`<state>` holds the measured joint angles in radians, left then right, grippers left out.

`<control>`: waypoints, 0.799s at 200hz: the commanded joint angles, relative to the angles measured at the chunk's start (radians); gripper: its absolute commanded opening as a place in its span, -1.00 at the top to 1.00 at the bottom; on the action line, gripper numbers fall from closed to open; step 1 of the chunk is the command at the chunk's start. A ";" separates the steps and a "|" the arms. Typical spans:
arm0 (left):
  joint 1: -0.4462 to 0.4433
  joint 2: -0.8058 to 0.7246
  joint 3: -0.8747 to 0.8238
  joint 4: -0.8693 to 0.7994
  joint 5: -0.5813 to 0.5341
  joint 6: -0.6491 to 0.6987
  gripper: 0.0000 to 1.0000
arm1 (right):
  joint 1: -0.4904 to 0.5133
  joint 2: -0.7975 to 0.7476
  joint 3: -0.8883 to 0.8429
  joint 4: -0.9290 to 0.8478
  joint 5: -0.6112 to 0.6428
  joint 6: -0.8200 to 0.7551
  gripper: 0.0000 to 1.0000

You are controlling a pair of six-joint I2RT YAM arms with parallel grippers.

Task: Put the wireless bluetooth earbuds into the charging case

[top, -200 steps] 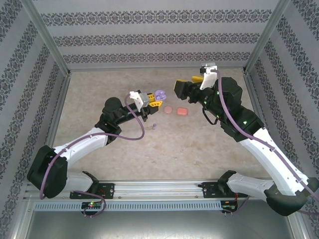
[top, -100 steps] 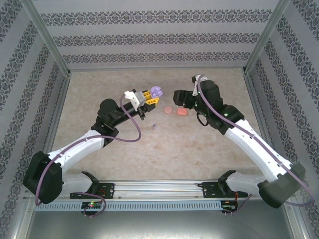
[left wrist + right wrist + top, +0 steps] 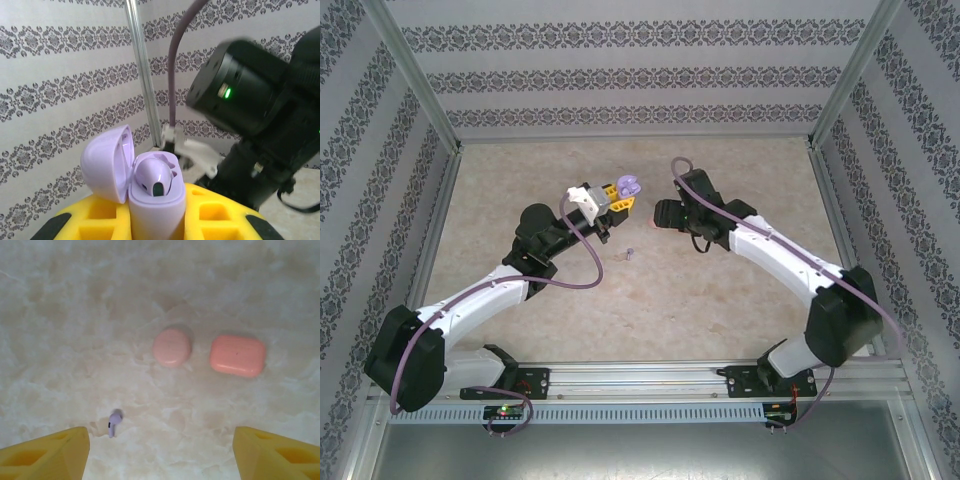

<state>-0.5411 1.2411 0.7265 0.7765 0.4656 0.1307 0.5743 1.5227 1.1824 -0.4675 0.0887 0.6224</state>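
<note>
My left gripper [image 3: 156, 220] is shut on an upright purple charging case [image 3: 155, 200], its lid hinged open to the left. One purple earbud [image 3: 155, 177] sits in the case. In the top view the case [image 3: 630, 186] is held off the table by the left gripper [image 3: 618, 197]. A second purple earbud [image 3: 114, 422] lies loose on the table, also seen from above [image 3: 630, 254]. My right gripper [image 3: 161, 455] hangs open over the table with nothing between its yellow fingers [image 3: 55, 455]. The loose earbud lies just inside its left finger. From above, the right gripper [image 3: 665, 213] is right of the case.
A round pale pink case [image 3: 171, 347] and a coral-red case [image 3: 237, 355] lie shut side by side on the marble table [image 3: 720, 290], beyond the right gripper's fingers. Patterned walls and metal posts [image 3: 420, 100] enclose the table.
The right arm has come down and drawn back, so its gripper now hangs over the two pink cases. The left gripper has shifted slightly left with the purple case.
</note>
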 commanded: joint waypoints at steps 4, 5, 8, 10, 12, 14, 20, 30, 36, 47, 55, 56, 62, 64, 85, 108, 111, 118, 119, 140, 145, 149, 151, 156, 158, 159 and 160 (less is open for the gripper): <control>0.013 -0.025 -0.021 0.103 -0.018 -0.012 1.00 | 0.038 0.076 0.035 -0.038 -0.005 0.050 -0.50; 0.013 -0.026 -0.021 0.103 -0.019 -0.013 1.00 | 0.040 0.079 0.035 -0.038 -0.005 0.052 -0.50; 0.016 -0.027 -0.023 0.107 -0.020 -0.015 1.00 | 0.044 0.089 0.039 -0.041 -0.005 0.056 -0.49; 0.016 -0.027 -0.025 0.109 -0.023 -0.017 1.00 | 0.047 0.095 0.043 -0.042 -0.004 0.059 -0.49; 0.018 -0.028 -0.026 0.111 -0.024 -0.018 1.00 | 0.049 0.101 0.045 -0.044 -0.004 0.062 -0.49; 0.019 -0.028 -0.029 0.114 -0.026 -0.020 1.00 | 0.053 0.107 0.047 -0.045 -0.004 0.065 -0.49; 0.022 -0.029 -0.033 0.123 -0.032 -0.024 1.00 | 0.061 0.125 0.054 -0.049 -0.003 0.074 -0.48; 0.028 -0.032 -0.043 0.135 -0.040 -0.032 1.00 | 0.074 0.153 0.065 -0.056 -0.001 0.089 -0.47; 0.033 -0.033 -0.048 0.142 -0.047 -0.035 1.00 | 0.081 0.169 0.074 -0.059 0.002 0.098 -0.46; 0.039 -0.038 -0.058 0.148 -0.060 -0.038 1.00 | 0.095 0.198 0.088 -0.065 0.006 0.114 -0.46; 0.042 -0.043 -0.064 0.153 -0.073 -0.040 1.00 | 0.103 0.219 0.101 -0.070 0.005 0.122 -0.44; 0.043 -0.044 -0.066 0.153 -0.074 -0.040 1.00 | 0.104 0.222 0.104 -0.070 0.004 0.123 -0.44; 0.048 -0.047 -0.072 0.159 -0.086 -0.042 1.00 | 0.111 0.237 0.114 -0.078 0.007 0.130 -0.43; 0.049 -0.048 -0.075 0.160 -0.089 -0.042 1.00 | 0.114 0.242 0.117 -0.078 0.007 0.133 -0.42; 0.066 -0.058 -0.097 0.182 -0.117 -0.051 1.00 | 0.133 0.286 0.149 -0.086 0.007 0.164 -0.38; 0.086 -0.064 -0.112 0.200 -0.145 -0.068 1.00 | 0.149 0.327 0.172 -0.095 0.016 0.221 -0.33; 0.088 -0.063 -0.112 0.200 -0.154 -0.069 1.00 | 0.151 0.332 0.175 -0.097 0.022 0.231 -0.32; 0.091 -0.065 -0.117 0.201 -0.174 -0.075 1.00 | 0.156 0.342 0.181 -0.105 0.035 0.257 -0.30; 0.091 -0.066 -0.117 0.202 -0.176 -0.077 1.00 | 0.157 0.343 0.181 -0.107 0.037 0.262 -0.30; 0.101 -0.070 -0.130 0.231 -0.214 -0.097 1.00 | 0.162 0.373 0.185 -0.101 0.051 0.324 -0.25; 0.102 -0.072 -0.132 0.231 -0.219 -0.099 1.00 | 0.164 0.380 0.187 -0.099 0.053 0.333 -0.24; 0.101 -0.074 -0.134 0.232 -0.222 -0.099 1.00 | 0.166 0.386 0.190 -0.099 0.055 0.339 -0.23; 0.102 -0.074 -0.133 0.232 -0.224 -0.100 1.00 | 0.167 0.390 0.191 -0.097 0.055 0.340 -0.23; 0.103 -0.076 -0.135 0.233 -0.229 -0.101 1.00 | 0.170 0.398 0.197 -0.098 0.056 0.344 -0.22; 0.104 -0.078 -0.136 0.234 -0.231 -0.100 1.00 | 0.170 0.401 0.200 -0.098 0.058 0.345 -0.22; 0.103 -0.079 -0.137 0.234 -0.232 -0.100 1.00 | 0.171 0.403 0.202 -0.099 0.057 0.345 -0.22; 0.103 -0.079 -0.136 0.235 -0.233 -0.101 1.00 | 0.171 0.405 0.204 -0.099 0.057 0.344 -0.22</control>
<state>-0.4503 1.1965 0.5991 0.9272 0.2813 0.0620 0.7311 1.8896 1.3476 -0.5419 0.1028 0.8898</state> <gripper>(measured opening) 0.207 0.616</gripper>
